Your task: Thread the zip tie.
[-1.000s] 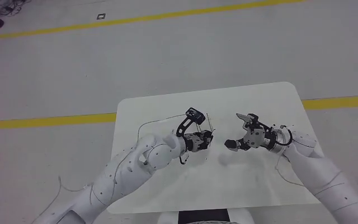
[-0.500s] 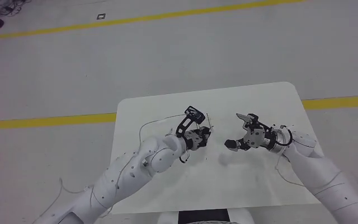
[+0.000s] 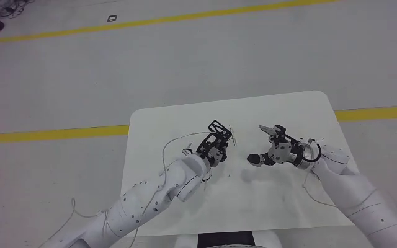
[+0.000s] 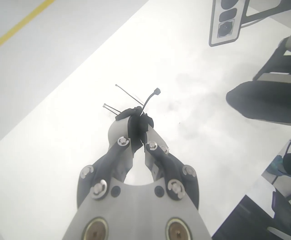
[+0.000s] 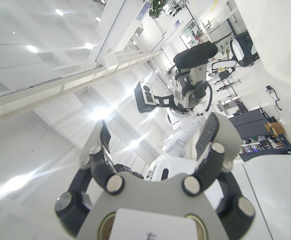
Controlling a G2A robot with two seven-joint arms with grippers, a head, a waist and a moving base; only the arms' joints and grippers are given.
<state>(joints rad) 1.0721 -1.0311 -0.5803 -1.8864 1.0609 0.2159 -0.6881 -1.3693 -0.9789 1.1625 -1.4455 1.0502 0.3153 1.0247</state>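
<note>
Left wrist view: the zip tie (image 4: pixel 149 99) is pinched in the closed left gripper (image 4: pixel 138 115) above the table (image 4: pixel 68 127); the right gripper (image 5: pixel 158 123) is held open; light, springy; judged best taken near its head

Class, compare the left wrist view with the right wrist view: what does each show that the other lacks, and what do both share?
Only the left wrist view: the zip tie curving up out of the grip to its head, thinner black strands beside it. Only the right wrist view: the right gripper's ribbed pads, wide apart, nothing between them, and ceiling lights. Both: the left gripper, shut, seen farther off from the right wrist.
</note>
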